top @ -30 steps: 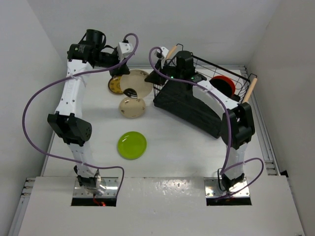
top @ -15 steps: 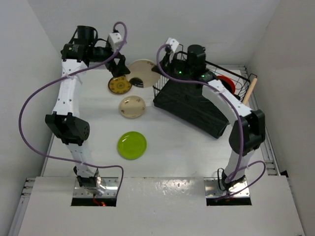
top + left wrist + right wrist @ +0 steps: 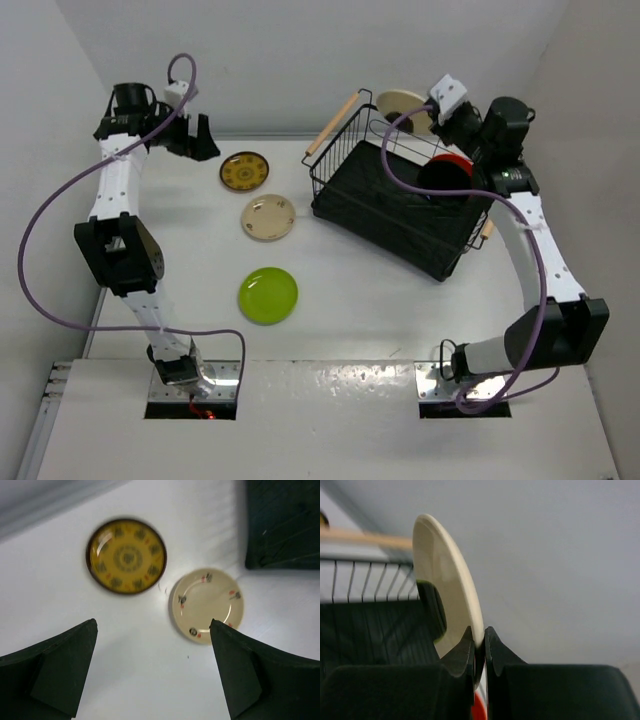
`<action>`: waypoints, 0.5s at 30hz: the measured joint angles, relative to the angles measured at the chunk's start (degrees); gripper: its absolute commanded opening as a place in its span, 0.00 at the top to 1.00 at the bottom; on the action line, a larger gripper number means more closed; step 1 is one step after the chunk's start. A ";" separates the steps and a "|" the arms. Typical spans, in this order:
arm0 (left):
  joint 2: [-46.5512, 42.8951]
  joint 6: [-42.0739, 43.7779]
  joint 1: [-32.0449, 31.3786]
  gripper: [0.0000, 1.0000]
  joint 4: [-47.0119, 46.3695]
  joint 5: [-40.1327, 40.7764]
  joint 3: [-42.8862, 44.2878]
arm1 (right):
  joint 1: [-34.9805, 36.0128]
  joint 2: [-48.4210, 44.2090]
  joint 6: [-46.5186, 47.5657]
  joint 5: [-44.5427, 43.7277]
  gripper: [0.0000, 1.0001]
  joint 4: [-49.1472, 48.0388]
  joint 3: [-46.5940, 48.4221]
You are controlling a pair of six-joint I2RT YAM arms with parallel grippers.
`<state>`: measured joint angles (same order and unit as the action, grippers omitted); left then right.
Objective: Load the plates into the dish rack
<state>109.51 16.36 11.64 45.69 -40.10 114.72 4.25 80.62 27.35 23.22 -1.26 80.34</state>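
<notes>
**Cream plate poised over the rack, three more on the table**

The step in hand looked like the loading of the round cream plate with a dark patch [image 3: 445, 592]. The right gripper [image 3: 479, 636] was clamped on its rim and held it on edge, in the air above the far side of the large black wire dish rack [image 3: 395, 205]. The next move would call for lowering the plate, kept upright, between the wires beside the plates already inside, then opening the fingers only once it stood supported.

The left gripper [image 3: 152, 626] hung over the far left of the white table [image 3: 350, 290] with its fingers spread and nothing between them.

By count, three plates lay flat on the table, outside the rack: one brown-gold patterned plate [image 3: 245, 171], one beige speckled plate [image 3: 269, 217] and one lime green plate [image 3: 268, 295]. One orange-red plate [image 3: 458, 163] stood in the rack. A dark round shape just beside it was probably the glossy black plate, though that could not be told for certain. With the held plate that made six. One light wooden rod handle [image 3: 333, 123] showed clearly.
</notes>
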 measured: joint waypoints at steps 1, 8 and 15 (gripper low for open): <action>0.00 -0.02 0.00 0.00 -0.15 1.79 -2.21 | -0.59 -0.11 1.55 -0.90 1.00 0.28 -1.99; 0.63 -0.15 0.15 0.00 -1.44 13.84 -10.97 | -3.45 2.73 9.29 -5.92 1.00 7.32 -10.62; 3.65 0.44 -0.31 0.00 -3.89 22.67 -11.08 | -4.17 3.61 14.25 -8.68 1.00 8.09 -13.05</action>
<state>113.16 16.80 11.33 41.80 -17.43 103.63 0.08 84.23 41.60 14.55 6.83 67.29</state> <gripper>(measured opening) 0.997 0.058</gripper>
